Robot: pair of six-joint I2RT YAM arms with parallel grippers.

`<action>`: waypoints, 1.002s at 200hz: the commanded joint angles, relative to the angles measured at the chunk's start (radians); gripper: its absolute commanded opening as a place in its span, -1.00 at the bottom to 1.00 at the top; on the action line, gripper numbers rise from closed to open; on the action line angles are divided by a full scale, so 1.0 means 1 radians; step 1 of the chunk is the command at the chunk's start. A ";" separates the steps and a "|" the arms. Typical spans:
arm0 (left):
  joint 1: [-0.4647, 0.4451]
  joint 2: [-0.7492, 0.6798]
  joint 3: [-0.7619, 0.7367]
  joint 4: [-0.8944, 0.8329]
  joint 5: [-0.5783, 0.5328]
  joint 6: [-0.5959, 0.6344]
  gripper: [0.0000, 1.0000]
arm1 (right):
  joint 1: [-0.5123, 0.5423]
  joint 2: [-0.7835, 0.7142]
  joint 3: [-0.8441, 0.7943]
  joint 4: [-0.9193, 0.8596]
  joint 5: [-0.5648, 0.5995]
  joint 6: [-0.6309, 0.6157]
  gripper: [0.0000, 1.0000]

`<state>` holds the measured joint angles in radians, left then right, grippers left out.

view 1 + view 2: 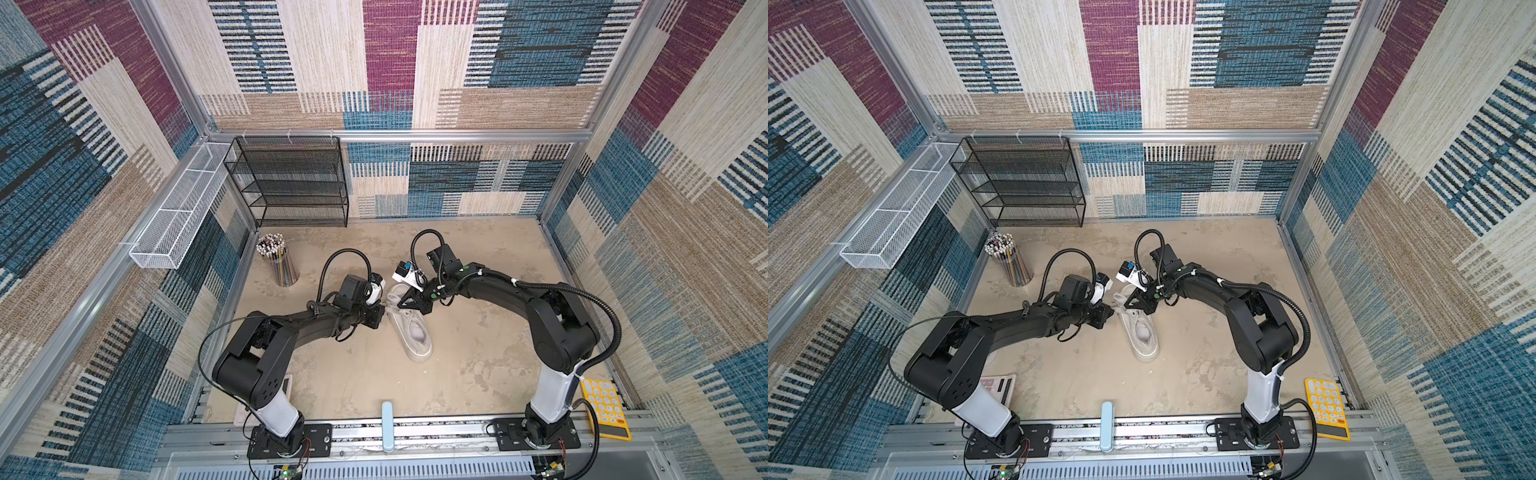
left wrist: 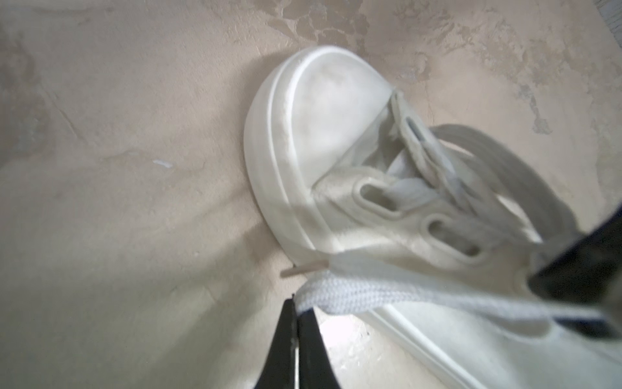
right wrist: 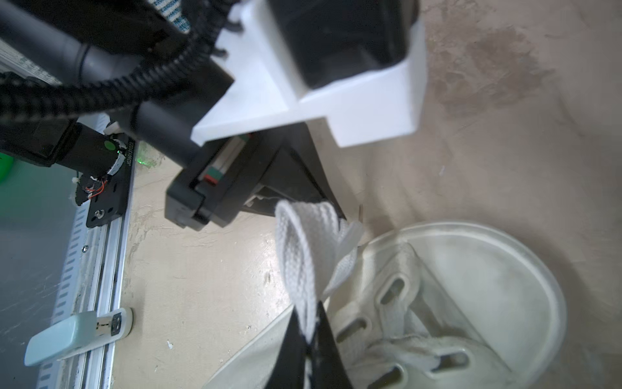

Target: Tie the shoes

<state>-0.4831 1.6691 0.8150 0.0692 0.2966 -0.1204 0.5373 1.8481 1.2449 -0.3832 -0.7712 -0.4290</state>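
A white low-top shoe (image 1: 411, 332) (image 1: 1144, 338) lies mid-table, its toe towards the back. Both grippers meet over its laced front. The left gripper (image 1: 384, 308) (image 2: 298, 308) is shut on a flat white lace (image 2: 370, 293) just beside the sole; a lace tip (image 2: 303, 268) pokes out next to it. The right gripper (image 1: 401, 305) (image 3: 308, 323) is shut on a folded stretch of lace (image 3: 299, 256) that runs up to the left gripper (image 3: 346, 215). The toe cap (image 2: 323, 118) and eyelets (image 3: 390, 291) show clearly in the wrist views.
A cup of pencils (image 1: 276, 259) stands at the left, with a black mesh rack (image 1: 291, 183) behind it and a white mesh basket (image 1: 174, 216) on the left wall. A yellow calculator (image 1: 604, 409) lies front right. A pale blue object (image 1: 387, 424) rests on the front rail.
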 commanded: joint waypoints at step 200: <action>0.009 0.129 0.333 -0.140 0.257 0.192 -1.00 | -0.017 -0.167 -0.133 0.140 -0.050 0.094 0.02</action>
<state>-0.4736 1.7824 1.1252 -0.0929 0.5003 0.0082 0.5350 1.7264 1.1374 -0.2855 -0.8448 -0.3931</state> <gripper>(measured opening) 0.055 0.496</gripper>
